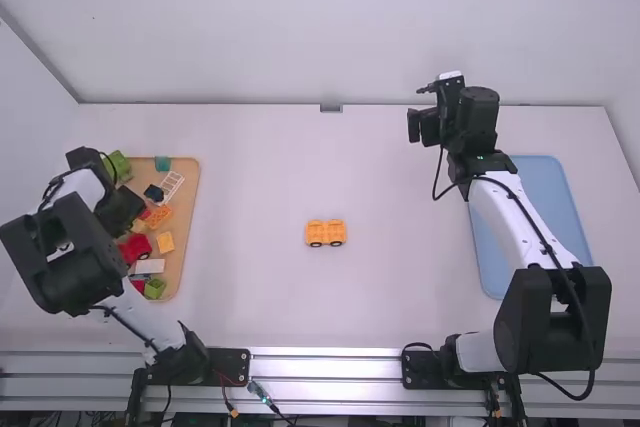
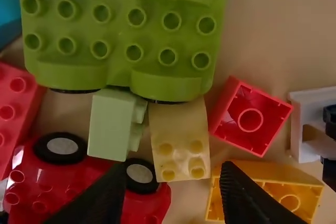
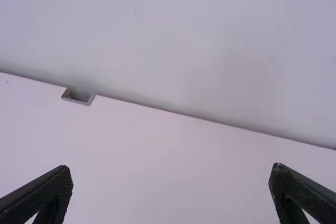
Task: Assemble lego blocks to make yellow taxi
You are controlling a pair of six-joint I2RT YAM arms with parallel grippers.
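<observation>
At the middle of the white table (image 1: 400, 277), in the high view, stood the yellow car piece (image 1: 325, 233), two dark wheels along its near side. The wooden tray (image 1: 188, 247) lay on the left, partly hidden by the left arm, whose gripper (image 1: 126, 209) was above it.

The left wrist view gave the detail there: fingers spread with nothing held, and a pale yellow block (image 2: 181, 142) in the gap between them, studs up. It touched a pale green block (image 2: 109, 124); near it lay a red block (image 2: 251, 119) and an orange-yellow block (image 2: 265, 190), both with hollow undersides showing.

The high view set the right gripper (image 1: 422, 117) over the table's far part, left of the blue tray (image 1: 540, 212); its wrist view showed widely parted, empty fingers.
</observation>
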